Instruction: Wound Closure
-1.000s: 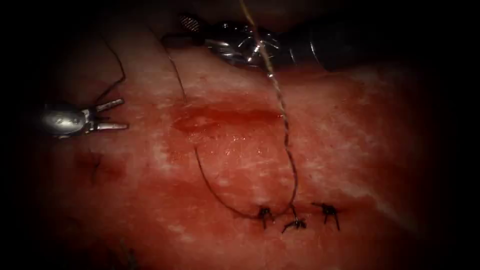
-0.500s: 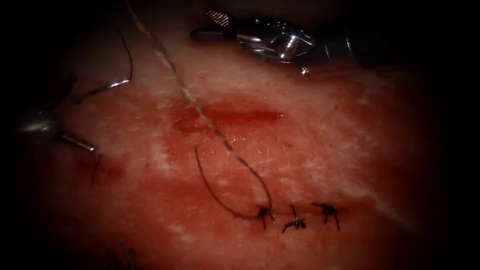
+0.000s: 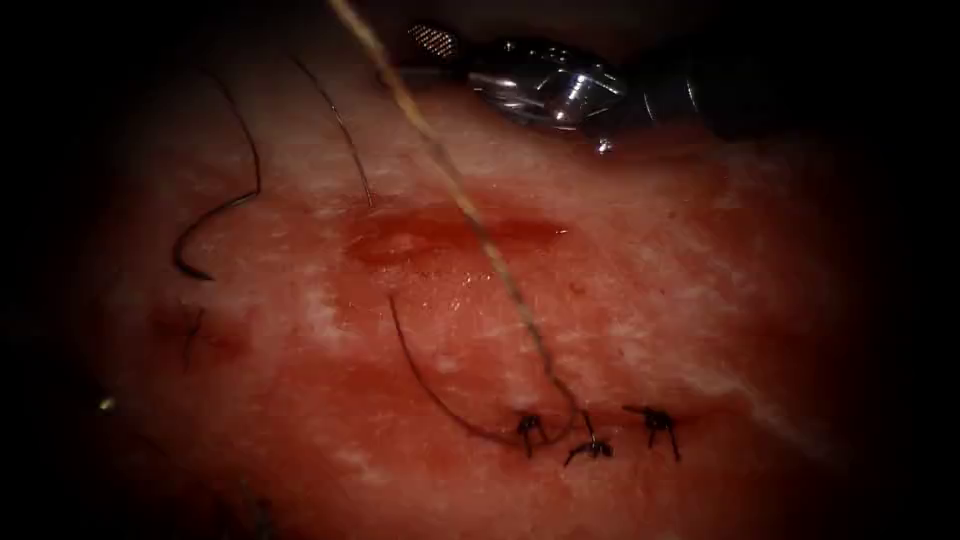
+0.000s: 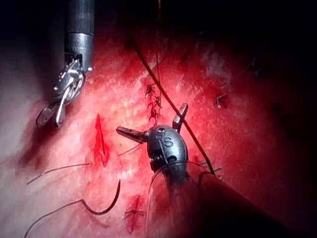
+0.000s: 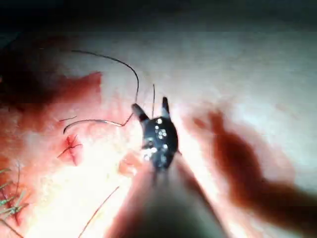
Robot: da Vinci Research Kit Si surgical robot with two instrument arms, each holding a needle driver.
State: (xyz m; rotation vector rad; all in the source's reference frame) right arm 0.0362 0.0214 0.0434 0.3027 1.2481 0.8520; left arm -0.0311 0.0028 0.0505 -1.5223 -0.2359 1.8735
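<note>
Background-wise it's all tissue [image 3: 720, 300], pink-red and wet-looking, going dark toward the edges of the endoscope view. At the middle sits a short cut with red fluid [image 3: 450, 232] pooled in it. Down at 6 o'clock from that there's a row of three dark knots [image 3: 590, 445] with short tails sticking out.

The needle [image 4: 111, 205] is a thin dark curve lying loose on the tissue, well off at 9 o'clock from the cut, so on its left side. Neither tool has it, and I can't tell whether the tip is touching or just in the surface.

The thread [image 3: 470, 215] runs slack from between the knots up toward 11 o'clock, crossing the fluid. It's cut off at the top edge, so what holds that end is hidden. A thinner slack strand curls up from the left knot.

The right end effector [image 3: 425, 55] is up at 12 o'clock from the cut, jaws spread, pinching nothing.

The left end effector [image 4: 151, 119], seen from its wrist camera, has its jaws splayed wide apart and empty. A dark strand passes just beside one jaw, but I can't make out whether it actually touches it.
</note>
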